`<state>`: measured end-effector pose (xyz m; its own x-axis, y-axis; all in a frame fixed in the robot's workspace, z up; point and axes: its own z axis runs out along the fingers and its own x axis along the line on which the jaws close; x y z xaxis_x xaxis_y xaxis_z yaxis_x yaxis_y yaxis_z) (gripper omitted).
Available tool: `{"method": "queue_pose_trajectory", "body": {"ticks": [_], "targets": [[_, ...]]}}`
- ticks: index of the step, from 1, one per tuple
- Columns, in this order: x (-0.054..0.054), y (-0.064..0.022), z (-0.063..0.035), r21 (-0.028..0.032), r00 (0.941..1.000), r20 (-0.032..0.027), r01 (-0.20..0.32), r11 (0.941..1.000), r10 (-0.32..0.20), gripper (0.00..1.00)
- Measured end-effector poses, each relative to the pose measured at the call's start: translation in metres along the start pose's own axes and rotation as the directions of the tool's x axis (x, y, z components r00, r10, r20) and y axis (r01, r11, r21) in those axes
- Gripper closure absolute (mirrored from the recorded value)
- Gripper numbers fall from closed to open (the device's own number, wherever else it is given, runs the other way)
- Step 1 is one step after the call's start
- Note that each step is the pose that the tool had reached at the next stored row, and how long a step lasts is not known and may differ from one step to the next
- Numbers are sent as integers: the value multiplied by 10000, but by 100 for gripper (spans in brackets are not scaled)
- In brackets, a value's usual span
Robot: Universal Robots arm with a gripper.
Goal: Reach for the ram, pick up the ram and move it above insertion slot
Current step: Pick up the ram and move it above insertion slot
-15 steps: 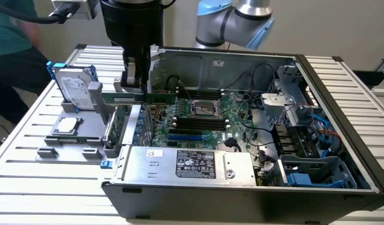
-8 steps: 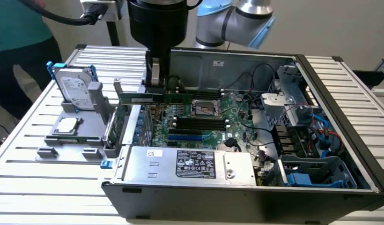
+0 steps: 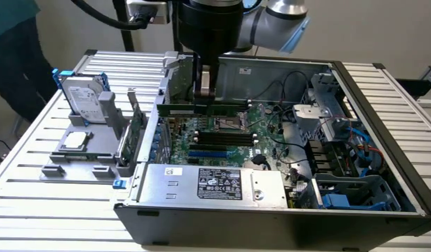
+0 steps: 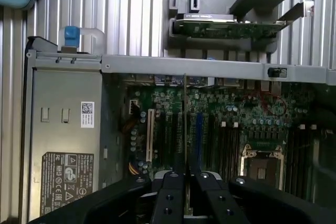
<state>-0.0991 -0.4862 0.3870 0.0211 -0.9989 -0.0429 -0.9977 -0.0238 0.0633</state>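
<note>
The ram (image 3: 201, 108), a long thin green stick, hangs level over the motherboard (image 3: 265, 147) inside the open computer case. My gripper (image 3: 205, 95) is shut on its upper edge near the middle. In the wrist view the ram (image 4: 185, 124) shows edge-on as a thin line running out from between the black fingers (image 4: 170, 192). Below it lie the long black memory slots (image 3: 226, 137) and a blue slot (image 3: 215, 155); the blue slot (image 4: 198, 135) sits just beside the ram's line in the wrist view. The ram is clear of the board, not seated in any slot.
A silver hard drive (image 3: 85, 100) stands in a grey holder at the exterior view's left, with a lower green card (image 3: 136, 131) beside the case wall. The power supply (image 3: 215, 184) fills the case front, cables and a drive cage (image 3: 341, 152) the right. A person (image 3: 12, 47) stands at far left.
</note>
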Motion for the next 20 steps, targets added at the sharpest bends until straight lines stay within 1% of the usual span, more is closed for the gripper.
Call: {"method": "queue_pose_trajectory", "body": {"ticks": [3, 10, 15, 20], "targets": [[-27, -128, -7, 0, 10000, 0, -1, 10000, 1, 86], [-193, -326, -8, 0, 10000, 0, 0, 10000, 0, 86], [-331, -429, 6, -1, 10000, -2, 0, 10000, 0, 86], [-443, -482, 30, 0, 10000, -1, -17, 10000, 17, 86]]}}
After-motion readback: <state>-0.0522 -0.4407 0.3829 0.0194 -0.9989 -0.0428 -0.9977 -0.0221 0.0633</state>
